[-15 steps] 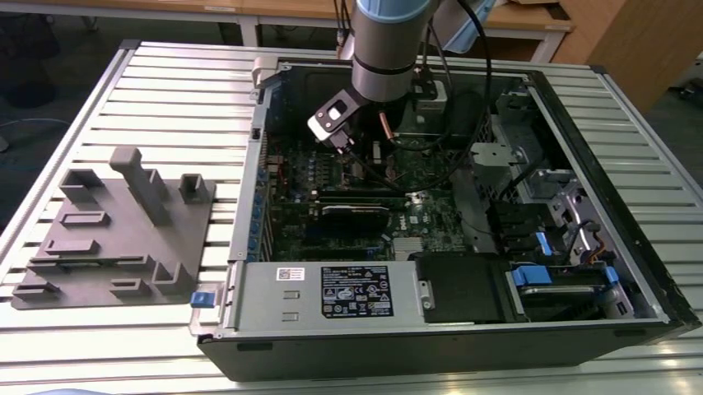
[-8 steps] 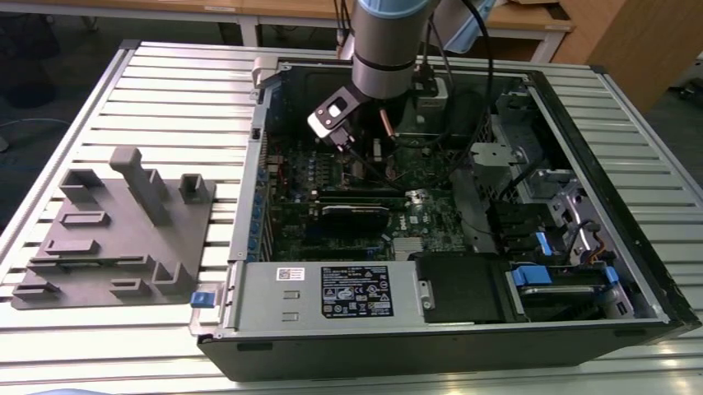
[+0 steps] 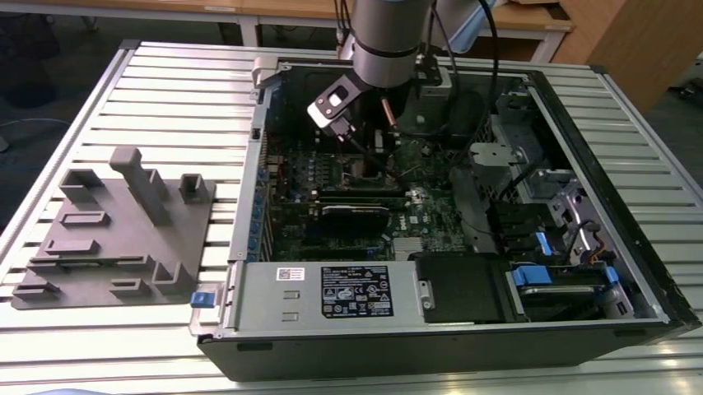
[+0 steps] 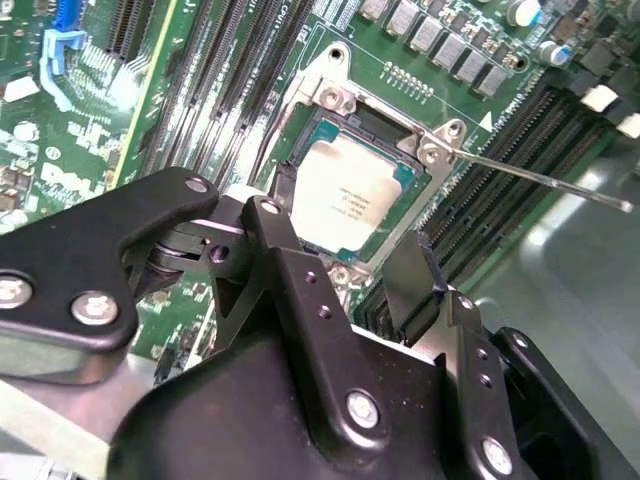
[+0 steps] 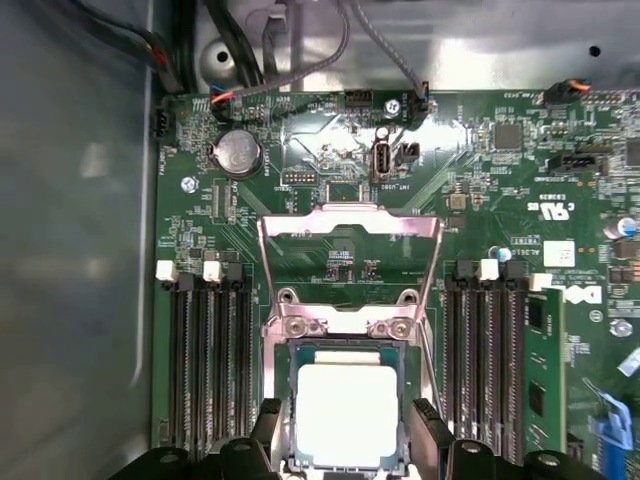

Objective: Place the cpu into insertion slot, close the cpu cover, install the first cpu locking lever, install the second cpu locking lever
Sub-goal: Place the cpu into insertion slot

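One claw: open, gripping nothing, tips spread just wider than the chip.
Reach: low inside the computer case, tips down over the green board.
Chip: lying flat in the socket, directly between the claw's tips and just under them; apart from both tips, as far as can be told.
Chip's facing: metal top up toward the claw; square, so no long side, edges parallel to the two tips.
Cover frame: standing open just beyond the tips, hinged at the socket edge farthest from the claw; not down over the chip.
Cover's run: straight away from the claw from hinge to free end, board showing through the cut-out middle.
Lever: thin bare rod, unlatched, long axis pointing out from a socket corner and off to one side of the claw.
Stage, judged: chip seated; cover and lever not yet closed.
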{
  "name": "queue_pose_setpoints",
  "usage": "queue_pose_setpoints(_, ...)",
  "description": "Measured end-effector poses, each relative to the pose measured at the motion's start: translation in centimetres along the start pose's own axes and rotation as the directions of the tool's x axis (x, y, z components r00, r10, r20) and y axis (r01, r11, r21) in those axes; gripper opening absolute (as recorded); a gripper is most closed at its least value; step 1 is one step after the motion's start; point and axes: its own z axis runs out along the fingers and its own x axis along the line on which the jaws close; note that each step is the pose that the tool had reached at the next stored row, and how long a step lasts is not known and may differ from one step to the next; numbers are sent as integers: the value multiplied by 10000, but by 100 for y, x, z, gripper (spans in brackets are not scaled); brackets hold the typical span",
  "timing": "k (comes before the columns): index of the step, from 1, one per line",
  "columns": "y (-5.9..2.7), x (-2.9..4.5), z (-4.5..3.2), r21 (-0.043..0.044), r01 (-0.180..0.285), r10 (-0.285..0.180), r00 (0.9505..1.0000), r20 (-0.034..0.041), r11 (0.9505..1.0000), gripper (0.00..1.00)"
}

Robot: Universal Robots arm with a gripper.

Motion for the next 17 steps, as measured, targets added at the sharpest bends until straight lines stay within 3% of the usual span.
queue_pose_setpoints(11,1,2,-47,-1,1,-1,10000,-2,10000,60)
queue_pose_setpoints(17,1,2,-59,0,0,0,10000,-1,10000,36)
